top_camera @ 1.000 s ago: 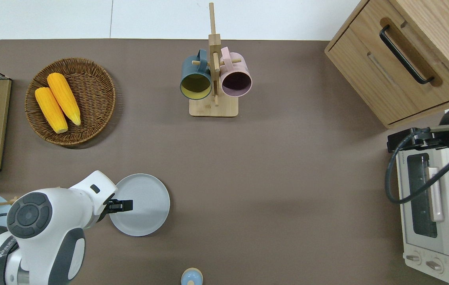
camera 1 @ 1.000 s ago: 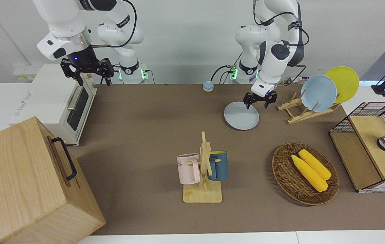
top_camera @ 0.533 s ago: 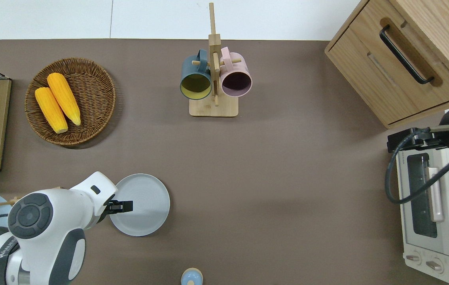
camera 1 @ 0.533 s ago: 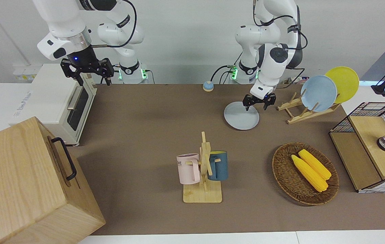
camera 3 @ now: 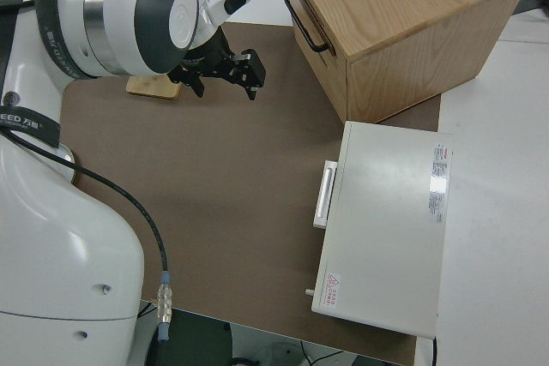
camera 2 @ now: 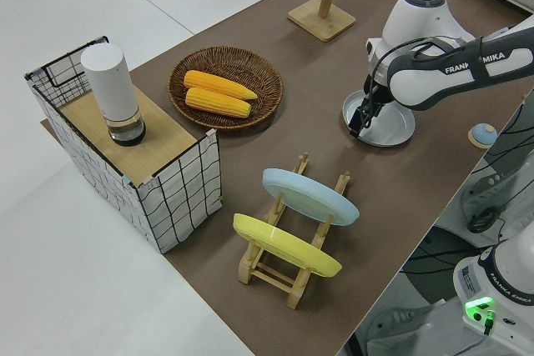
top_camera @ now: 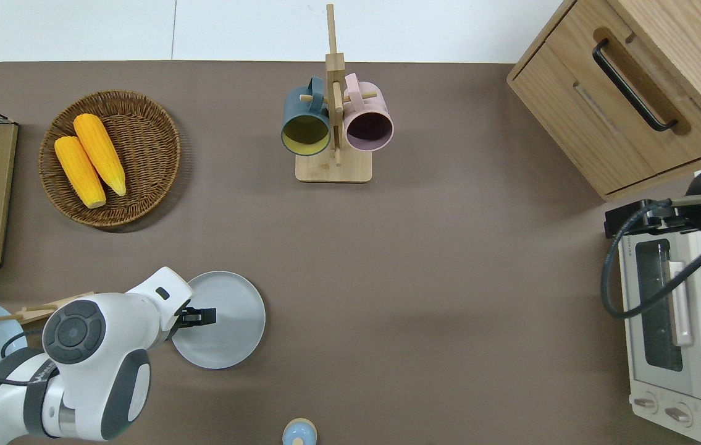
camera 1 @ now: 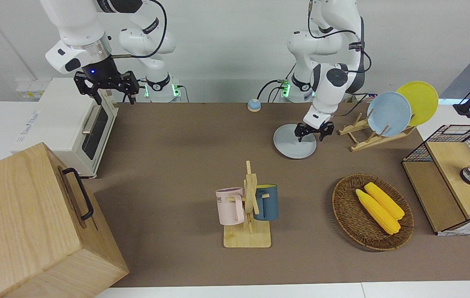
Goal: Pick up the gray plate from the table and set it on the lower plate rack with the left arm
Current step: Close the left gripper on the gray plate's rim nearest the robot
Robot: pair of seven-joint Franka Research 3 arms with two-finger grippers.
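Gray plate (top_camera: 226, 327) lies flat on the brown counter (top_camera: 424, 278), beside the lower plate rack (camera 1: 361, 138), which holds a light-blue plate (camera 1: 389, 114) and a yellow plate (camera 1: 419, 101). The left gripper (camera 1: 308, 134) is low over the plate's edge toward the rack, fingers (camera 1: 300, 137) spread open across the rim. The right arm (camera 1: 90, 62) is parked, its fingers open.
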